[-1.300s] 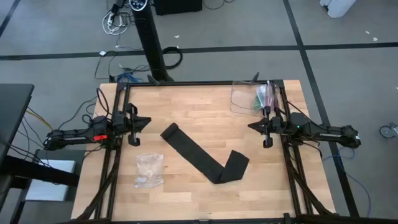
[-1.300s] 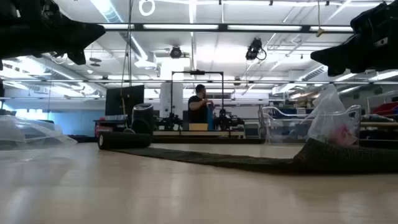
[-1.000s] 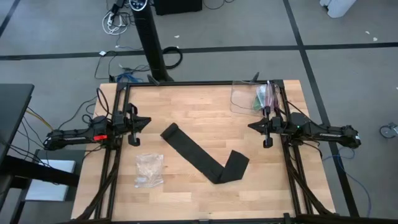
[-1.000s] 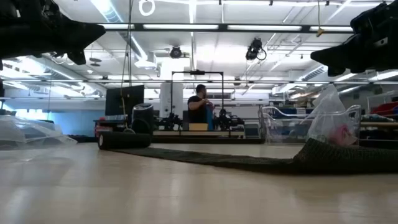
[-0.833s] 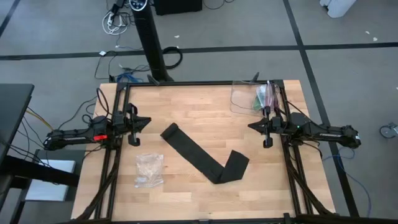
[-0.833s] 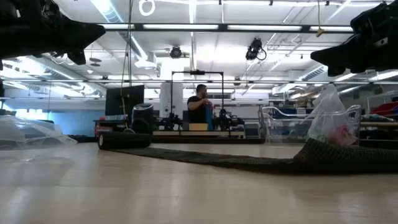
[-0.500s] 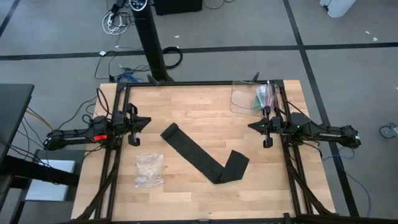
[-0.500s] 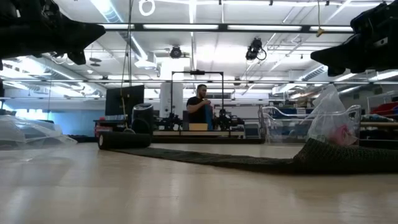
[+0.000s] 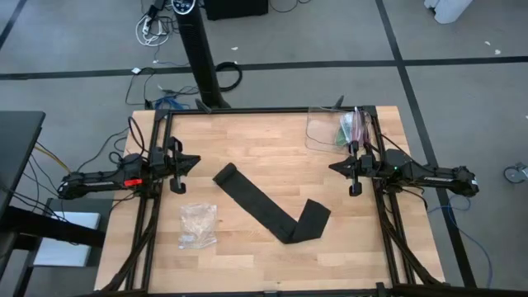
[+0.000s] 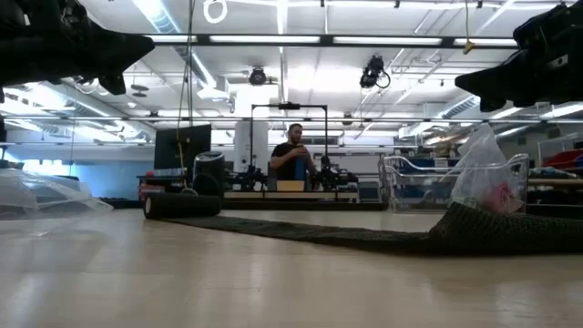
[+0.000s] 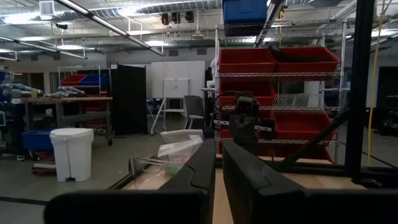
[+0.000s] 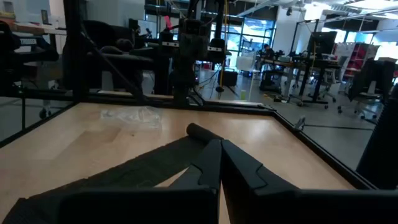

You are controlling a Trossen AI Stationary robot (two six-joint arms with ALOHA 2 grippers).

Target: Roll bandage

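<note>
The bandage (image 9: pixel 262 206) is a long dark strip lying flat on the wooden table (image 9: pixel 264 136). It runs slantwise from the middle left toward the near right, where it folds back on itself (image 9: pixel 312 221). Its far-left end (image 10: pixel 182 205) is curled into a small roll, which also shows in the right wrist view (image 12: pixel 200 132). My left gripper (image 9: pixel 196 162) hangs shut over the table's left edge, level, apart from the bandage. My right gripper (image 9: pixel 332 167) hangs shut over the right edge, pointing across the table. Neither has anything between its fingers (image 11: pixel 205 168) (image 12: pixel 208 163).
A crumpled clear plastic bag (image 9: pixel 198 224) lies near the left front. A clear container (image 9: pixel 323 132) with a bag of coloured items (image 9: pixel 351 129) stands at the far right corner. A black frame borders the table (image 9: pixel 264 110). A person (image 10: pixel 293 157) stands in the room beyond.
</note>
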